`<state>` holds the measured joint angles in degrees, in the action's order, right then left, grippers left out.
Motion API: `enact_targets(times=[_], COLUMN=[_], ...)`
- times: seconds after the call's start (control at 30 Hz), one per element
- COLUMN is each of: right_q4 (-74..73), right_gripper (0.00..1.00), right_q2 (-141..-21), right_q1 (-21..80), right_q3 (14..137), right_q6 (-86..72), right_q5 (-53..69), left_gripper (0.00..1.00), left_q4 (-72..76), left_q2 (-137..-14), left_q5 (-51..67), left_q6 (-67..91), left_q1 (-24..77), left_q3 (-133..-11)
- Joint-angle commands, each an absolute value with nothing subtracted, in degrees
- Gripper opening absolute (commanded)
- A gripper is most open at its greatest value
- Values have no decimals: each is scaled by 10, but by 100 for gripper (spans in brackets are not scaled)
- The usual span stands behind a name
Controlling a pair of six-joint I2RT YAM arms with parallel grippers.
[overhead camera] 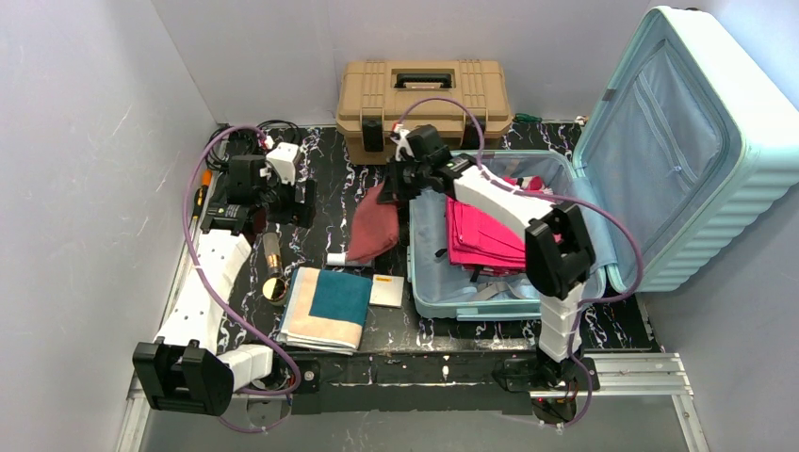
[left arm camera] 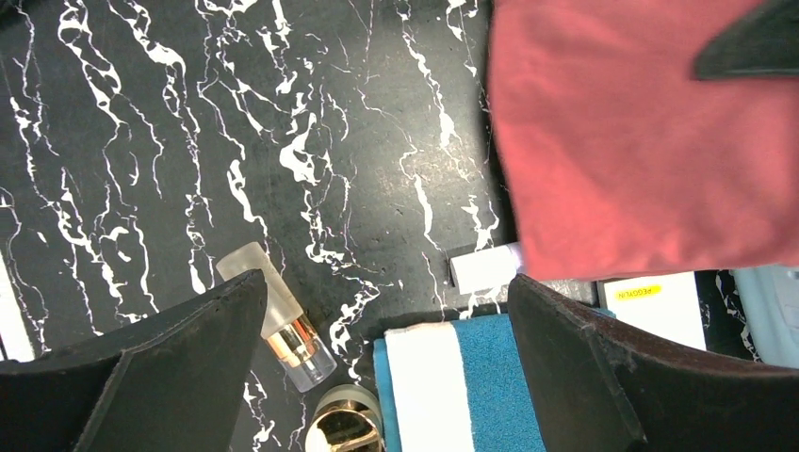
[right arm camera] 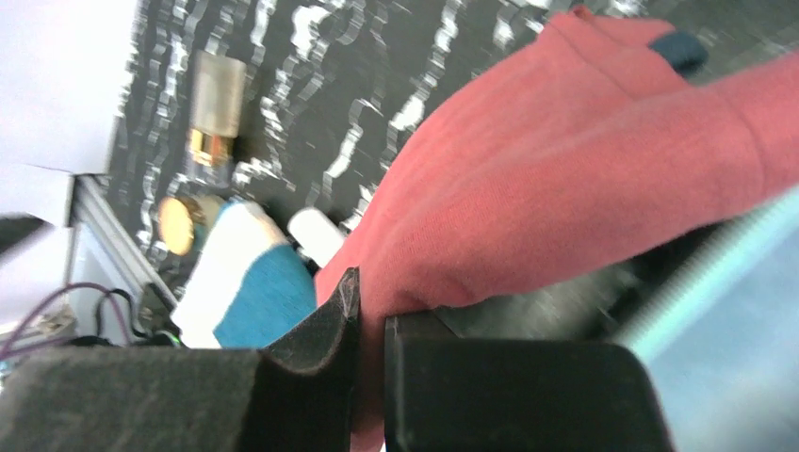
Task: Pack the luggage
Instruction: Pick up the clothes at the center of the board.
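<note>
The pale mint-blue luggage (overhead camera: 702,141) lies open at the right, lid propped up, with folded pink clothes (overhead camera: 482,234) in its base. My right gripper (overhead camera: 394,186) is shut on a dusty-red cloth (overhead camera: 373,226), which hangs down just left of the luggage's rim; in the right wrist view the cloth (right arm camera: 565,179) is pinched between the fingers (right arm camera: 372,330). My left gripper (left arm camera: 386,367) is open and empty over the table at the left (overhead camera: 283,193). A teal and cream towel (overhead camera: 325,306) lies folded at the front.
A tan toolbox (overhead camera: 424,99) stands at the back. A clear bottle (left arm camera: 278,320) with a gold band and a gold-lidded jar (left arm camera: 344,428) lie left of the towel. A white card (overhead camera: 385,290) and a white tube (left arm camera: 485,268) lie near the cloth. Walls close in on the left and at the back.
</note>
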<state>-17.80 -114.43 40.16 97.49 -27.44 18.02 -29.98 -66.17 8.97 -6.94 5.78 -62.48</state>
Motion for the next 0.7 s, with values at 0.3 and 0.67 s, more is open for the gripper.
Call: enact_targets(times=[0.3,0.67], right_q4=[-366,-557], right_gripper=[1,1], right_q2=[-992,-986], right_q1=[245,94], right_q3=[849,868], right_q6=[-77,85], right_q5=[231,211], left_gripper=[98,98], left_q4=[-344,-351], left_q2=[-685,-709], left_q5=[99,127], left_q6=[-48,-22], left_q1=[54,55], left_q3=[-694,-731])
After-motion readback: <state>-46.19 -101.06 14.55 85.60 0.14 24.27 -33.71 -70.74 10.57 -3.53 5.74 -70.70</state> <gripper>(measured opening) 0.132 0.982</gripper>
